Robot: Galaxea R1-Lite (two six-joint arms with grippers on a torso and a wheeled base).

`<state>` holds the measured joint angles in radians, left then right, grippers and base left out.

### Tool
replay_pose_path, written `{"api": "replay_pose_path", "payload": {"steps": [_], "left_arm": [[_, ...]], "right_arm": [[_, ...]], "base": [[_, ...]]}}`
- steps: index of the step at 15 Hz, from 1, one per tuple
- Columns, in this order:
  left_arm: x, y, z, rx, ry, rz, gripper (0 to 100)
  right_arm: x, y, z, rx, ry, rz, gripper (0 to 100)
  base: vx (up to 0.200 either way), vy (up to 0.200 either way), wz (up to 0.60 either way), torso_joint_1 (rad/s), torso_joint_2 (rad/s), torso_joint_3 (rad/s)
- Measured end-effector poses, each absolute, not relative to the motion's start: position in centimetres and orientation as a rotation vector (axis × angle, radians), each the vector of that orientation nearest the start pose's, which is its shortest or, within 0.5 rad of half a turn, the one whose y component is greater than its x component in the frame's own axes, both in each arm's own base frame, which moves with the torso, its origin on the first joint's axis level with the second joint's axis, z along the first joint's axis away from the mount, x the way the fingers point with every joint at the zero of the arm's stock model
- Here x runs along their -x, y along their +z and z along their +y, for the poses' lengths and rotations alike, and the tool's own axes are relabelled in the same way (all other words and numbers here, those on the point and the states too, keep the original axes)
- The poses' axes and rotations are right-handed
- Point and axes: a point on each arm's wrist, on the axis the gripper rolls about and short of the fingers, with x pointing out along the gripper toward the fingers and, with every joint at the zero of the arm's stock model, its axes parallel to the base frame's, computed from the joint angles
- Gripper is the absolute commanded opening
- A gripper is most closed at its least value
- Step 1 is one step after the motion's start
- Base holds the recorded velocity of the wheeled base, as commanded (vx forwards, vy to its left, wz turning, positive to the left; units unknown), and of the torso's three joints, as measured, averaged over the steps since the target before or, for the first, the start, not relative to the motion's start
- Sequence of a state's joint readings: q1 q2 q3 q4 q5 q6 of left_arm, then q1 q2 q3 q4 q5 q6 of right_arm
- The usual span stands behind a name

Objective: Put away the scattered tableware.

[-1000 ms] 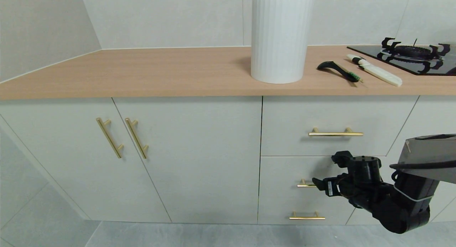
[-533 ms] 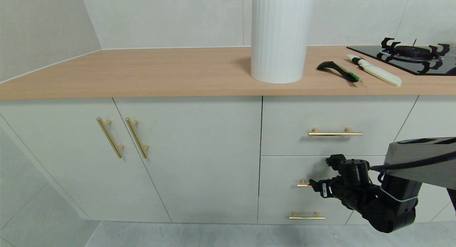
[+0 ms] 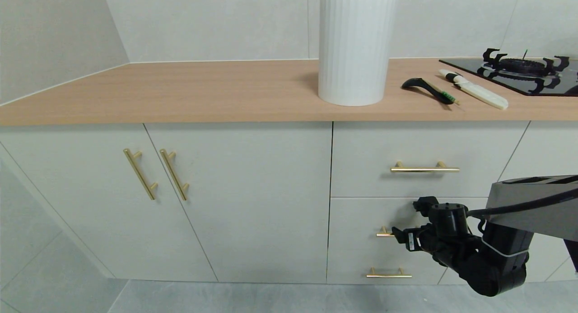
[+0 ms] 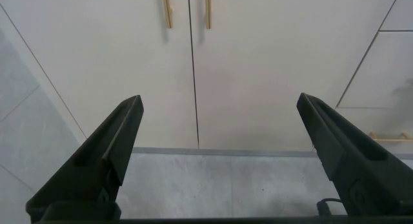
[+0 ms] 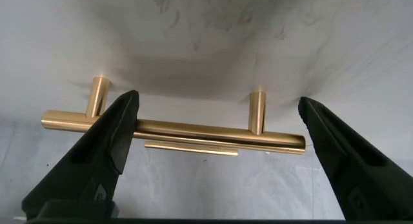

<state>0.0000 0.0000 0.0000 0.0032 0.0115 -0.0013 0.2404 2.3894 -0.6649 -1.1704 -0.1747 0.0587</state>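
Progress: early, 0 items stowed | black utensil (image 3: 429, 89) and white knife (image 3: 476, 94) lie on tabletop (image 3: 203, 91), right of white canister (image 3: 354, 46) | middle drawer (image 3: 361, 213) shut | right pincer (image 5: 216, 161) spread astride drawer handle (image 5: 174, 128), judged ungripped | left pincer (image 4: 219, 153) spread, empty, facing cupboard doors (image 4: 258, 62).

Right gripper (image 5: 216, 102) directly facing a pale drawer front (image 5: 213, 30), dark fingers (image 5: 97, 159) spread wide apart. Between them, a horizontal brass bar handle (image 5: 193, 129) on two short posts (image 5: 257, 111), part of the bar hidden behind one finger. Contact between fingers and handle not determinable. Just beyond the bar, a second brass handle (image 5: 190, 147), thinner in appearance, parallel to it.
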Motion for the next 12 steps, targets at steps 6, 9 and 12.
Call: {"api": "replay_pose_path", "payload": {"steps": [6, 9, 12], "left_arm": [[2.28, 7.52, 0.03, 0.001, 0.011, 0.003, 100], [2.28, 7.52, 0.03, 0.001, 0.011, 0.003, 100], [2.28, 7.52, 0.03, 0.001, 0.011, 0.003, 100]], "right_arm": [[-33.93, -3.54, 7.92, 0.07, 0.049, 0.579, 100], [-33.76, -3.64, 7.86, 0.073, 0.047, 0.6, 100], [-33.66, -3.7, 7.85, 0.078, 0.047, 0.619, 100]], "base": [[0.0, 0.0, 0.0, 0.0, 0.0, 0.0], [0.0, 0.0, 0.0, 0.0, 0.0, 0.0], [0.0, 0.0, 0.0, 0.0, 0.0, 0.0]]}}
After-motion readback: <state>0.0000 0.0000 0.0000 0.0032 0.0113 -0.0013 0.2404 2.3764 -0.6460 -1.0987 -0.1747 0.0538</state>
